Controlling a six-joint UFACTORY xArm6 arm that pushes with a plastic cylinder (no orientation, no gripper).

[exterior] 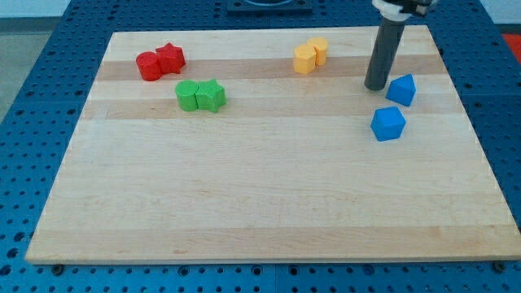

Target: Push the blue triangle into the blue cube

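Note:
My tip (375,86) rests on the board at the view's upper right. The blue triangle (400,89) lies just to the right of the tip, almost touching it. The blue cube (388,124) lies a short way below the triangle and slightly to its left, with a small gap between the two blocks. The tip stands above and a little left of the cube.
Two red blocks (160,62) sit together at the upper left. Two green blocks (200,95) sit just below and right of them. Two yellow blocks (310,55) sit at the top centre. The wooden board (260,195) lies on a blue perforated table.

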